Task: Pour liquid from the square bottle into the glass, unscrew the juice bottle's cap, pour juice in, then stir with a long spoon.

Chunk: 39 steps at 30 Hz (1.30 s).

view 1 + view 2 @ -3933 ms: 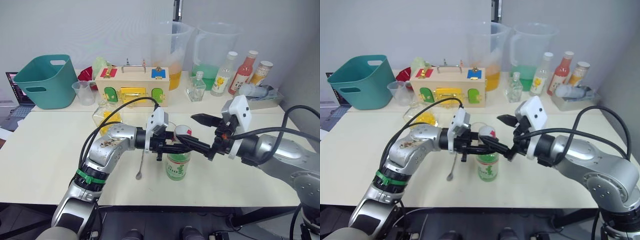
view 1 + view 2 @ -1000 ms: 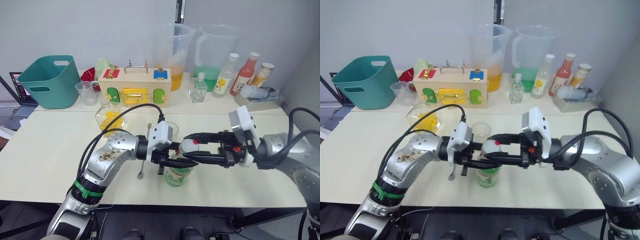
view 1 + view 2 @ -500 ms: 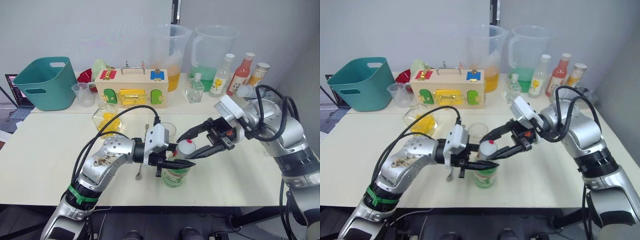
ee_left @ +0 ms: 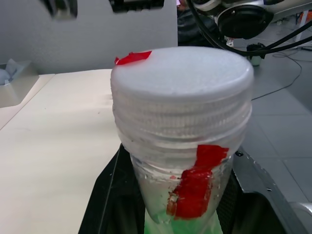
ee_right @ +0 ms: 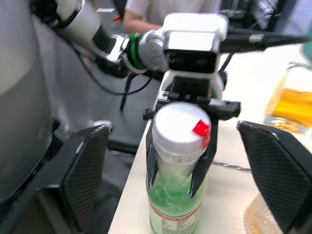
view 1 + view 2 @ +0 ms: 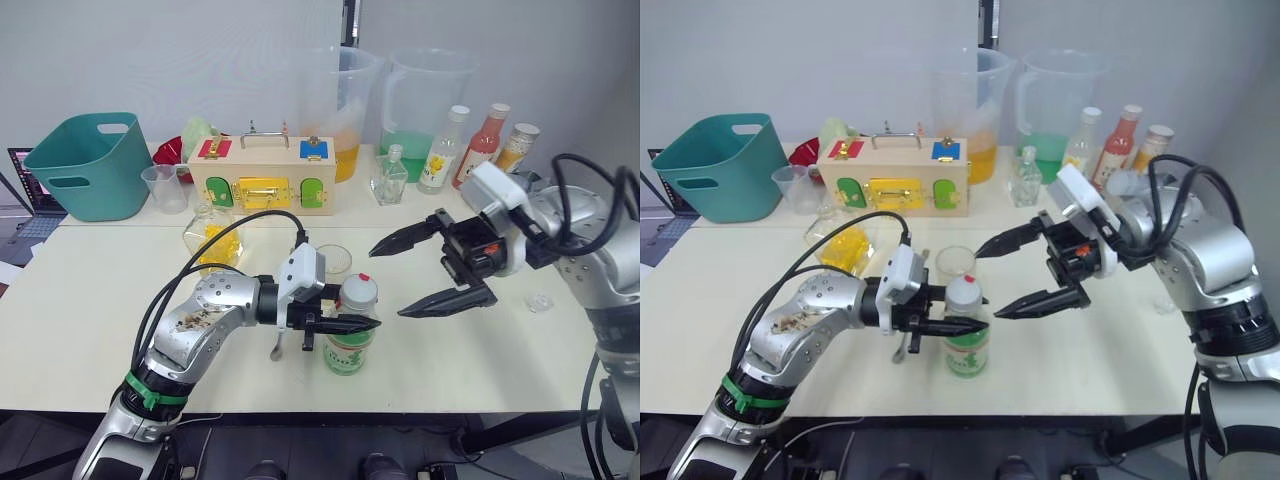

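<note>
Pale worktop, juice bottle held near its front edge, cap not yet removed.

Just below the cap the bottle's neck is clamped by the left tool; the right tool is spread wide, apart from the cap, to the right of the bottle. If the cap is met off-centre, the bottle could be tipped toward the near edge, or the glass just behind it struck. Bare surface is left to either side of the bottle; the long spoon lies beside it, and the square bottle farther back.
</note>
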Tool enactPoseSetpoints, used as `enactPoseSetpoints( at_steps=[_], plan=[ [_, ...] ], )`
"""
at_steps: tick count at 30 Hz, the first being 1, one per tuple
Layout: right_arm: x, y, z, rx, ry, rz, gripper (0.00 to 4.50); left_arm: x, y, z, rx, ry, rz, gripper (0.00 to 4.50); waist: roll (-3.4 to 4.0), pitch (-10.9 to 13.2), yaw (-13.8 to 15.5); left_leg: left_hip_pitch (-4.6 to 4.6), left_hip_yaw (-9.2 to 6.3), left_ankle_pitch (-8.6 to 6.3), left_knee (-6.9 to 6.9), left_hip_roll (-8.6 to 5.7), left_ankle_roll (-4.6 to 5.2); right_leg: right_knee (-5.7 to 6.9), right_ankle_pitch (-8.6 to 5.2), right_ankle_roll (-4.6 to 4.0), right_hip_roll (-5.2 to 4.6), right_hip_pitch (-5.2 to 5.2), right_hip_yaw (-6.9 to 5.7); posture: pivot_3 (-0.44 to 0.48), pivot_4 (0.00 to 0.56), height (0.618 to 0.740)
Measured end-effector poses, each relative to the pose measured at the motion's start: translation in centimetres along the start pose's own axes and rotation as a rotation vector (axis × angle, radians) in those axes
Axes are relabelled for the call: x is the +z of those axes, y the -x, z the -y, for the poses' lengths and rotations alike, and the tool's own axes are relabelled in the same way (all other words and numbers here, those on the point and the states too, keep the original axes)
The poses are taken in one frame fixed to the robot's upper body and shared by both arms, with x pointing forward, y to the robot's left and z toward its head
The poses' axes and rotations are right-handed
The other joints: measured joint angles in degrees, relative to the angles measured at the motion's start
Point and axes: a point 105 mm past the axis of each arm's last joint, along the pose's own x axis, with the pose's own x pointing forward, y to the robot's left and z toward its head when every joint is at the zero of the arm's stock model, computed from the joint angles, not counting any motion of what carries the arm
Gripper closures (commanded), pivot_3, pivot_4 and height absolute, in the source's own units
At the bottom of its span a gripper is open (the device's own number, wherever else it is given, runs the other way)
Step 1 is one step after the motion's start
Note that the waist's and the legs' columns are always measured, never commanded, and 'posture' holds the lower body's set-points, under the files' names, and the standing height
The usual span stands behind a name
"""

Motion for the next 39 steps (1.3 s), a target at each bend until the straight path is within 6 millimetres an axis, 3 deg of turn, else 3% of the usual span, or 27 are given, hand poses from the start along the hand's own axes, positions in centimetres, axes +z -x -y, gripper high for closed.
enactPoseSetpoints(
  at_steps=[3,7,9,12,19,28,39],
  plan=[
    [-0.6,0.4,-0.2,-0.158,-0.032,0.015,0.02,-0.1,0.0,-0.4,0.008,0.014,0.011,3.21,0.0,0.0,0.3,-0.04,0.02,0.0,0.0,-0.01,0.0,-0.03,0.0,0.0,-0.01,-0.01,0.01,0.0,0.15,0.731],
    [0.1,-0.5,-0.5,-0.329,-0.039,0.065,0.02,-0.2,-0.1,-0.7,0.0,0.025,0.015,3.21,0.0,0.0,0.2,-0.01,0.03,0.01,-0.01,-0.01,-0.01,0.01,0.0,0.0,0.0,-0.02,0.03,0.0,0.15,0.731],
    [-0.6,-1.0,-1.1,-0.429,-0.066,0.065,0.02,-0.2,-0.4,-0.7,-0.015,0.031,0.021,3.21,-0.02,0.0,0.6,-0.05,0.0,0.01,-0.01,-0.01,-0.01,-0.02,0.0,0.0,0.0,0.01,0.0,0.0,0.15,0.731],
    [-1.9,-2.3,-2.1,-0.489,-0.149,0.065,0.02,-0.1,-0.5,-0.8,-0.025,0.036,0.024,3.21,-0.01,0.0,0.7,-0.12,0.01,0.01,0.04,-0.05,-0.02,-0.05,0.0,0.01,-0.04,0.0,0.02,0.0,0.15,0.731],
    [-1.5,-3.1,-1.9,-0.633,-0.15,0.086,0.02,-0.2,-0.8,-0.9,-0.049,0.036,0.033,3.21,-0.01,0.0,0.7,-0.12,0.0,0.01,0.04,-0.05,-0.02,-0.06,-0.01,0.01,-0.03,0.01,0.01,0.0,0.15,0.731],
    [-1.3,-3.7,-2.2,-0.62,-0.172,0.108,2.84,-0.2,-0.9,-1.0,-0.056,0.034,0.027,3.21,-0.02,0.0,0.8,-0.13,0.0,0.01,0.04,-0.05,-0.01,-0.09,-0.01,0.02,-0.03,0.02,0.01,0.0,0.15,0.731],
    [-1.5,-3.3,-1.8,-0.344,-0.097,0.08,2.89,-0.1,-0.8,-0.2,-0.038,0.005,0.011,3.21,-0.02,0.0,0.6,0.04,0.01,0.01,-0.01,-0.03,-0.01,-0.18,-0.02,0.03,-0.01,0.17,0.01,0.0,0.15,0.731]
  ],
)
